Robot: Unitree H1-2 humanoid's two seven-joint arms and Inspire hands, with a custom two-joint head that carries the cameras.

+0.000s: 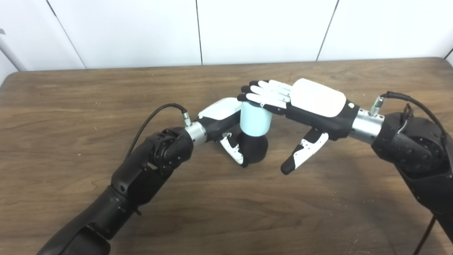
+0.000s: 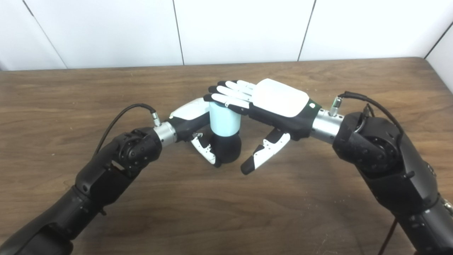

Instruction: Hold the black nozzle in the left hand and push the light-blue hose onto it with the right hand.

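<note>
The black nozzle (image 1: 255,148) stands on the wooden table (image 1: 106,88) near its middle. My left hand (image 1: 226,122) is shut on it, thumb across the front and the fingers hidden behind. The light-blue hose (image 1: 255,119), a short upright cylinder, sits on top of the nozzle. My right hand (image 1: 304,102) reaches in from the right with its fingers (image 1: 263,92) stretched flat over the hose's top end, palm down. Its thumb (image 1: 300,154) hangs down, apart from the hose and the nozzle. The same stack shows in the right eye view as hose (image 2: 225,120) over nozzle (image 2: 228,148).
A white panelled wall (image 1: 247,28) runs behind the table's far edge. Black cables (image 1: 155,113) loop off both wrists. Bare tabletop lies to the left, right and front of the hands.
</note>
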